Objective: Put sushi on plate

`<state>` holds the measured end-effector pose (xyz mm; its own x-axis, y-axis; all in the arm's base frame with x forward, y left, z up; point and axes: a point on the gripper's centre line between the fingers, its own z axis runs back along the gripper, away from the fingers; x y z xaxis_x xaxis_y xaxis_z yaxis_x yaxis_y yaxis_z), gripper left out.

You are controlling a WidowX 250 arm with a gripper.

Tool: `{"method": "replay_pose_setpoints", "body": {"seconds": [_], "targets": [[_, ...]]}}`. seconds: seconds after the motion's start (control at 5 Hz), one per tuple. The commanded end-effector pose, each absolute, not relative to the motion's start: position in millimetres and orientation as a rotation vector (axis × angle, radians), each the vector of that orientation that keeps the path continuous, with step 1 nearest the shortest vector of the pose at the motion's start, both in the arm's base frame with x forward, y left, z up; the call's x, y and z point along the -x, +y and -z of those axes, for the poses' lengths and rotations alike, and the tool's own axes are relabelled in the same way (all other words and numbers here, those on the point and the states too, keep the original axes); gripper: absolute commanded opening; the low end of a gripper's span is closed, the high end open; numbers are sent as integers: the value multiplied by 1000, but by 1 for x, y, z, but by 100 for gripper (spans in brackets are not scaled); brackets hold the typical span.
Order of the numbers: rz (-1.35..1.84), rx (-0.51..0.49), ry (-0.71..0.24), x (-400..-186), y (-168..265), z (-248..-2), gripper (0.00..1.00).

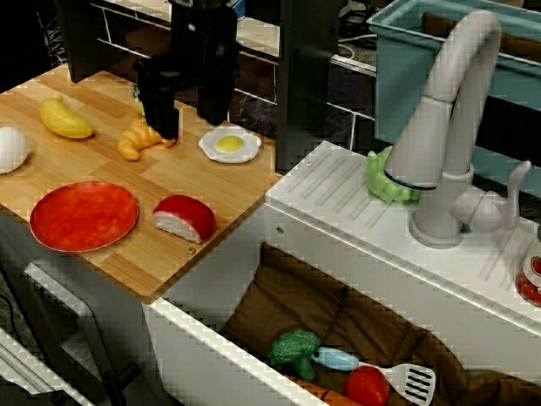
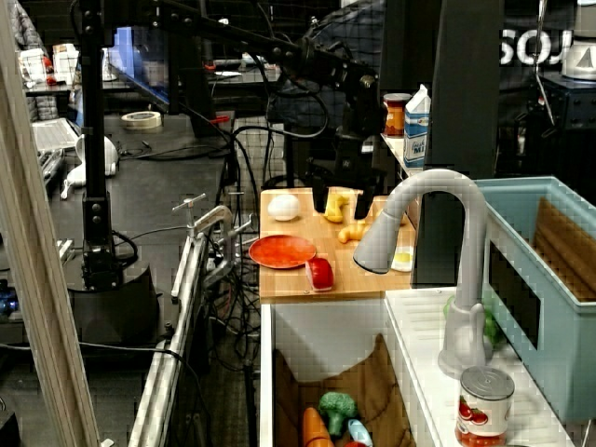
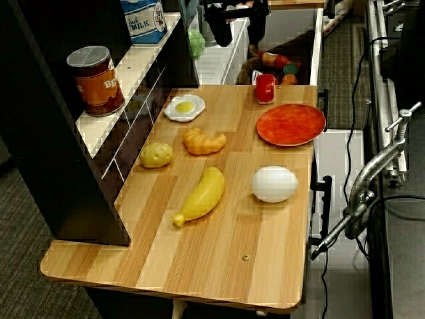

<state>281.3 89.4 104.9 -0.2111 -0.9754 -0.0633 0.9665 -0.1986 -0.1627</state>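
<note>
The sushi (image 1: pixel 184 217), a glossy red dome on white rice, lies on the wooden board near its sink-side edge, also seen as the sushi (image 3: pixel 265 88) and the sushi (image 2: pixel 319 273). The red-orange plate (image 1: pixel 84 216) sits just left of it with a small gap between them; it shows as the plate (image 3: pixel 291 124) and the plate (image 2: pixel 282 250) too, with nothing on it. My black gripper (image 1: pixel 188 118) hangs open above the back of the board, over the croissant and fried egg, well away from the sushi. Nothing is between the fingers of the gripper (image 2: pixel 342 200).
On the board lie a fried egg (image 1: pixel 230 145), croissant (image 1: pixel 139 139), banana (image 1: pixel 63 118), white egg (image 1: pixel 10 149) and potato (image 3: pixel 156 155). The sink (image 1: pixel 211 355) to the right holds broccoli (image 1: pixel 294 348) and a spatula. A faucet (image 1: pixel 448 127) stands behind it; a can (image 3: pixel 98 80) sits on the shelf.
</note>
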Motion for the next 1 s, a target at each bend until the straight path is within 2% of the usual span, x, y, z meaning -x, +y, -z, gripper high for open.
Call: {"method": "replay_pose_setpoints", "body": {"seconds": [0.0, 0.4, 0.8], "targets": [[1701, 17, 169, -258, 87, -85, 100], [1603, 25, 102, -253, 98, -71, 100], [1496, 96, 45, -262, 112, -79, 100]]}}
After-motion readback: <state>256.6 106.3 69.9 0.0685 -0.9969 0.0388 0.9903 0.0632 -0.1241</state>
